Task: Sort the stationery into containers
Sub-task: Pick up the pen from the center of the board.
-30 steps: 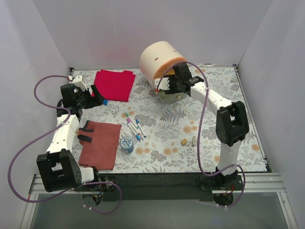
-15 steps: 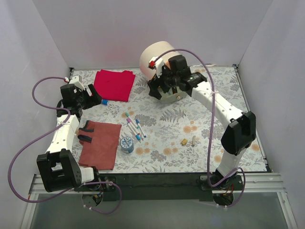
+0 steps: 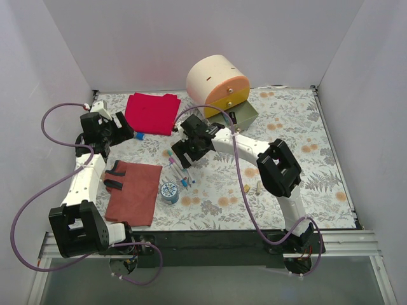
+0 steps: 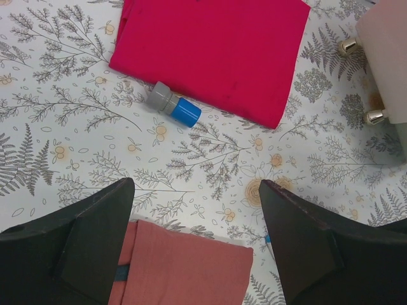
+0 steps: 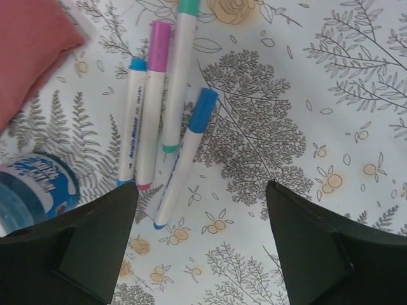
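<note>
- Top view, stock: right tool point(image 3: 183, 154) hangs low over pens point(image 3: 180, 173) at mid-table point(image 3: 331, 159); jaw state not legible here. Pens lie loose, side by side. Long axis runs near-to-far, far ends leaning left. Tape roll point(image 3: 169, 191) sits just beside their near ends. Tan blocks point(image 3: 246, 189) lie well apart to the right. Cabinet point(image 3: 213, 76) stands at far edge, w/ olive drawer point(image 3: 245, 114) apparently pulled out.
- Top view, risk: long carry from pens to drawer, so a pen pinched off-centre could droop or slip en route.
- Left wrist view: left tool point(image 4: 196, 190) spread open, empty, over table betw. red cloth point(image 4: 210, 51) and rust cloth point(image 4: 184, 267). Grey-blue capped item point(image 4: 172, 105) lies at red cloth's edge, axis slanting, blue end lower-right in frame. Risk: closing here would catch only air, not stationery.
- Right wrist view: right tool spread open, nothing held. Four pens lie just past the fingertips, long axes approx. up-down in frame, i.e. across the closing line.
  - Three are parallel and touching.
  - The blue-capped one is skewed, cap upper-right, tip lower-left.
- Right wrist view, risk: pens packed tight, so jaws may take two at once or roll one aside. Skewed pen could twist in the grip. Tape roll near left finger could get nudged.
</note>
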Robot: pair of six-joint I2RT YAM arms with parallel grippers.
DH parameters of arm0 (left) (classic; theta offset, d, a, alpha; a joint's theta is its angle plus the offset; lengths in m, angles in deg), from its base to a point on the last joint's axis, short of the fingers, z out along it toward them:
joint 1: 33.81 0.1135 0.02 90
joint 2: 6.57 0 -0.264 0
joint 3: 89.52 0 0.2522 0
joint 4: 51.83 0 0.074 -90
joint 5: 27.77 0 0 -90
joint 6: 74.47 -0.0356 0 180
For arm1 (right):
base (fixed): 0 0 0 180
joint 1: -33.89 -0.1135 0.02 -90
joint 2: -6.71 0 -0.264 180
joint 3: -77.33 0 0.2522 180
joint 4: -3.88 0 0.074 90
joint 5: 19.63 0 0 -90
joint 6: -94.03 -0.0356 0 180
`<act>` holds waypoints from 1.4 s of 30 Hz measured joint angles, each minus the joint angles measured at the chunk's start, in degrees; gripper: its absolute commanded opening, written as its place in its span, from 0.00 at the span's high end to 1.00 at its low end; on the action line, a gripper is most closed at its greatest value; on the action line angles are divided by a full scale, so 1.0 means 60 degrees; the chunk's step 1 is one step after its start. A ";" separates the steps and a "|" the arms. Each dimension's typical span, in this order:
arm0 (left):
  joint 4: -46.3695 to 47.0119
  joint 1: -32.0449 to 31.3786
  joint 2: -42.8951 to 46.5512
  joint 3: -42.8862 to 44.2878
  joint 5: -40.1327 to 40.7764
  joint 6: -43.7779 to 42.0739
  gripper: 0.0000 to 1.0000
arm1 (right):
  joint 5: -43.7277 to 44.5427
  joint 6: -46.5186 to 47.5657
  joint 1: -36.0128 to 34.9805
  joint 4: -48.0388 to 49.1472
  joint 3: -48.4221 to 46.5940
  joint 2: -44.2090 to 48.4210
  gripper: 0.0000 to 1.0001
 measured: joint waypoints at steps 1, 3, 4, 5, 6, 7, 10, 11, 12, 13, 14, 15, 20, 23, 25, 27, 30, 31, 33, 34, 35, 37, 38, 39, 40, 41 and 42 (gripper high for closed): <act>0.0000 0.0000 0.0018 -0.0007 0.0018 -0.0004 0.20 | 0.0237 -0.0022 -0.0058 -0.0033 0.0000 -0.0036 0.14; 0.0004 0.0000 0.0058 -0.0018 0.0073 -0.0018 0.20 | 0.0601 -0.0029 -0.0113 -0.0102 0.0007 -0.0055 0.17; 0.0004 0.0000 0.0066 -0.0029 0.0080 -0.0029 0.20 | 0.0725 -0.0026 -0.0131 -0.0120 0.0025 -0.0055 0.17; 0.0004 0.0000 0.0069 -0.0040 0.0095 -0.0029 0.20 | 0.0805 -0.0018 -0.0142 -0.0135 0.0040 -0.0055 0.19; 0.0011 0.0000 0.0073 -0.0062 0.0109 -0.0033 0.20 | 0.0882 -0.0015 -0.0175 -0.0106 0.0102 -0.0055 0.19; 0.0007 0.0000 0.0076 -0.0091 0.0124 -0.0033 0.20 | 0.0940 -0.0007 -0.0193 -0.0113 0.0193 -0.0055 0.20; -0.0004 0.0000 0.0076 -0.0146 0.0160 -0.0033 0.20 | 0.0976 0.0029 -0.0219 -0.0182 0.0364 -0.0138 0.21; 0.0007 0.0000 0.0080 -0.0146 0.0178 -0.0040 0.20 | 0.0973 0.0040 -0.0240 -0.0178 0.0382 -0.0193 0.21; 0.0007 0.0000 0.0087 -0.0146 0.0189 -0.0044 0.20 | 0.0973 0.0047 -0.0259 -0.0186 0.0382 -0.0251 0.22; 0.0004 0.0000 0.0098 -0.0146 0.0215 -0.0066 0.20 | 0.0962 0.0055 -0.0299 -0.0178 0.0382 -0.0313 0.23; 0.0007 0.0000 0.0102 -0.0146 0.0222 -0.0066 0.20 | 0.0933 0.0058 -0.0324 -0.0175 0.0382 -0.0353 0.23; 0.0007 0.0000 0.0106 -0.0146 0.0229 -0.0073 0.20 | 0.0889 0.0055 -0.0368 -0.0182 0.0382 -0.0386 0.23; 0.0007 0.0000 0.0124 -0.0157 0.0244 -0.0076 0.20 | 0.0696 0.0055 -0.0528 -0.0171 0.0382 -0.0423 0.24; 0.0007 0.0000 0.0124 -0.0160 0.0244 -0.0080 0.19 | 0.0583 0.0055 -0.0590 -0.0171 0.0382 -0.0426 0.29; 0.0015 0.0000 0.0138 -0.0193 0.0244 -0.0084 0.19 | 0.0510 0.0073 -0.0612 -0.0135 0.0430 -0.0430 0.34; 0.0007 0.0000 0.0164 -0.0259 0.0244 -0.0106 0.19 | 0.0488 0.0058 -0.0627 -0.0113 0.0521 -0.0474 0.47; 0.0000 0.0000 0.0168 -0.0288 0.0244 -0.0113 0.19 | 0.0663 0.0055 -0.0667 0.0015 0.0572 -0.0499 0.66; 0.0004 0.0000 0.0171 -0.0288 0.0248 -0.0120 0.19 | 0.0750 0.0044 -0.0667 0.0051 0.0576 -0.0517 0.73; 0.0004 0.0000 0.0178 -0.0288 0.0248 -0.0146 0.20 | 0.0860 0.0098 -0.0667 0.0095 0.0576 -0.0543 0.98; 0.0004 0.0000 0.0178 -0.0288 0.0248 -0.0149 0.19 | 0.0903 0.0102 -0.0667 0.0113 0.0568 -0.0554 0.99; 0.0004 -0.0004 0.0178 -0.0288 0.0248 -0.0157 0.19 | 0.0892 0.0109 -0.0663 0.0131 0.0554 -0.0557 0.99; 0.0004 0.0000 0.0175 -0.0288 0.0248 -0.0168 0.19 | 0.0903 0.0131 -0.0685 0.0149 0.0532 -0.0561 0.99; 0.0004 0.0000 0.0175 -0.0288 0.0248 -0.0171 0.19 | 0.0896 0.0168 -0.0681 0.0135 0.0506 -0.0561 0.99; 0.0004 0.0000 0.0175 -0.0288 0.0244 -0.0175 0.19 | 0.0885 0.0204 -0.0648 0.0113 0.0499 -0.0561 0.99; 0.0004 0.0000 0.0175 -0.0288 0.0240 -0.0178 0.19 | 0.0834 0.0302 -0.0590 0.0080 0.0492 -0.0525 0.99; 0.0011 0.0000 0.0175 -0.0284 0.0229 -0.0182 0.19 | 0.0667 0.0452 -0.0503 -0.0040 0.0492 -0.0466 0.99; 0.0022 0.0000 0.0175 -0.0284 0.0211 -0.0189 0.19 | 0.0590 0.0612 -0.0397 -0.0146 0.0492 -0.0379 0.99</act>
